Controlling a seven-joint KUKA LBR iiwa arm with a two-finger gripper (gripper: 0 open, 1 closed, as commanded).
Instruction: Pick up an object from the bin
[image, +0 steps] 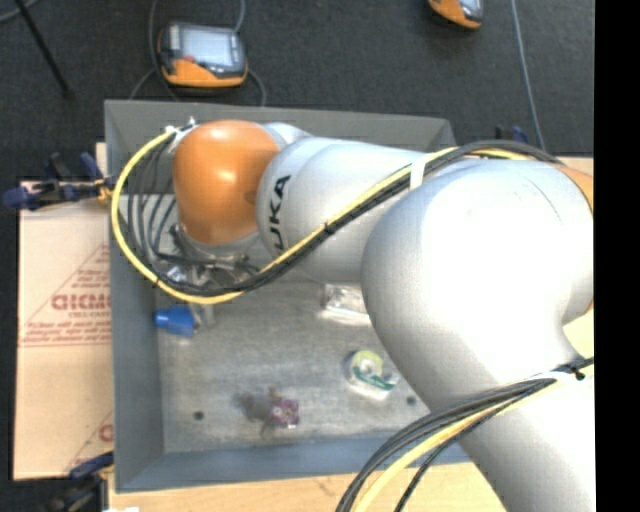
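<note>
Counting four loose things on the floor of the grey bin, one of each: a small blue block near the left wall, a clear packet mid-floor, a round white-and-green piece to its lower right, and a small purple piece toward the lower wall. My claw hangs under the orange wrist cover, just beside the blue block. I cannot tell whether it is released or clenched. The floor between the items lies bare. The arm covers the right side.
</note>
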